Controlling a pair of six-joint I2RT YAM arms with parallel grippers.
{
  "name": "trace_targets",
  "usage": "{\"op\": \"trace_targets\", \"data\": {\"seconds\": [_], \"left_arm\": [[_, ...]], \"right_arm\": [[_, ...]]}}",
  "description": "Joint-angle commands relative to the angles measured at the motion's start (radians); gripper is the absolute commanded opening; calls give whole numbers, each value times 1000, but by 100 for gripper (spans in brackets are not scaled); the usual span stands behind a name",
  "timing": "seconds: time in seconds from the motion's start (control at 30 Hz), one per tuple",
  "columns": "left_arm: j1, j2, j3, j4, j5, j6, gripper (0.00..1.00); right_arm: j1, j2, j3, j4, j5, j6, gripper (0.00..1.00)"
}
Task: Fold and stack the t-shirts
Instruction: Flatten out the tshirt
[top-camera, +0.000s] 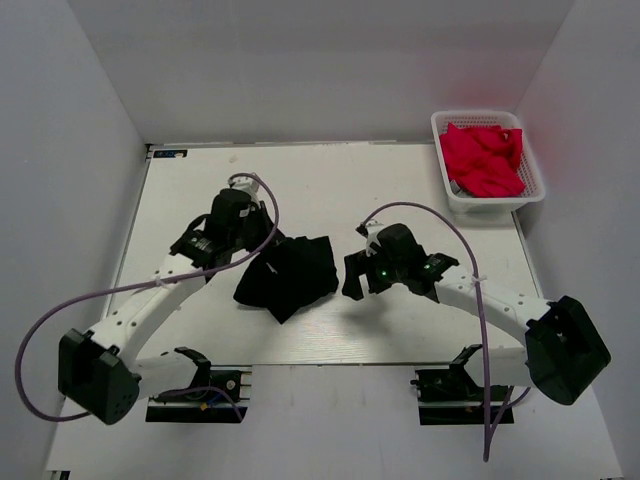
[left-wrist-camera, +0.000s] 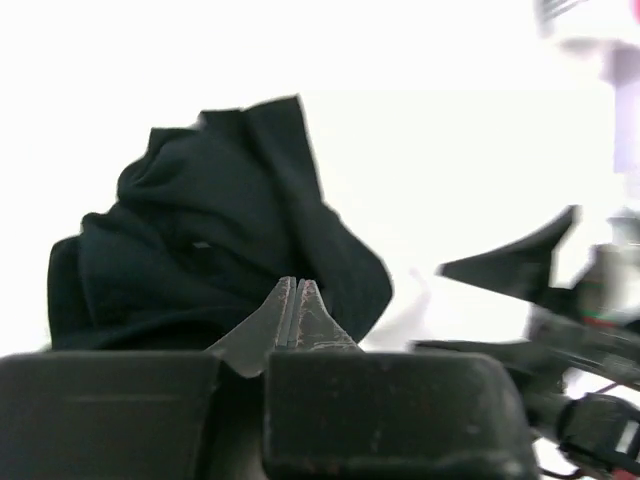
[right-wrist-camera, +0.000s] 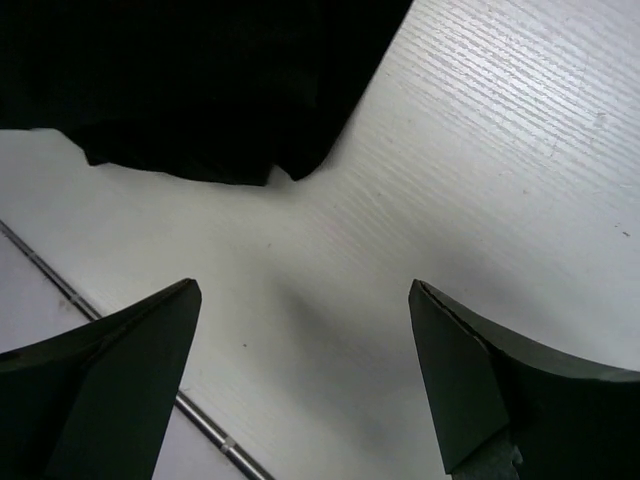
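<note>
**Black t-shirt bunched mid-surface; left jaws shut, right jaws wide**

The black t-shirt lies in a crumpled heap near the middle of the white surface, between the two arms and a little closer to the left one. It is bunched into loose folds, with one corner sticking out toward the near edge. From the left wrist it looks like a dark mound rising just beyond the fingertips.

The left jaws are pressed tight together at the shirt's upper left edge. Their tips meet in a thin line right in front of the cloth. I cannot tell whether any fabric is caught between them.

The right jaws stand wide apart, just to the right of the shirt, and hold nothing. From that wrist, the two dark fingers frame a stretch of bare white surface. The shirt's edge lies ahead of them, clear of both tips.

In the far right corner sits a white plastic basket, well apart from the shirt, with a red cloth heaped inside it. A pale purple cable loops out from the left arm.
</note>
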Motion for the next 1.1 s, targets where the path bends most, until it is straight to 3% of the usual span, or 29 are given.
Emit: {"op": "trace_targets", "data": {"seconds": [0.0, 0.17, 0.43, 0.67, 0.77, 0.8, 0.87, 0.93, 0.97, 1.07], "left_arm": [[-4, -82, 53, 19, -34, 21, 0], [-4, -122, 109, -7, -34, 40, 0], [-4, -156, 171, -29, -24, 59, 0], [-4, -156, 171, -29, -34, 50, 0], [-4, -147, 180, -38, -55, 39, 0], [-4, -147, 180, -47, -67, 39, 0], [-4, -147, 180, -47, -81, 39, 0], [-4, -156, 180, -47, -95, 39, 0], [-4, -156, 189, -47, -95, 39, 0], [-4, -156, 201, -67, -113, 39, 0]], "right_arm": [[32, 11, -30, 134, 92, -62, 90], [66, 51, -79, 260, 126, -106, 90], [97, 227, -8, 496, 175, -99, 89], [117, 335, -5, 691, 116, -192, 88], [127, 347, -28, 816, 64, -247, 73], [129, 350, -28, 831, 47, -246, 60], [130, 364, -11, 846, -8, -267, 44], [132, 353, -11, 852, -50, -271, 7], [137, 333, -37, 890, -93, -266, 0], [131, 240, -60, 903, -98, -257, 0]]}}
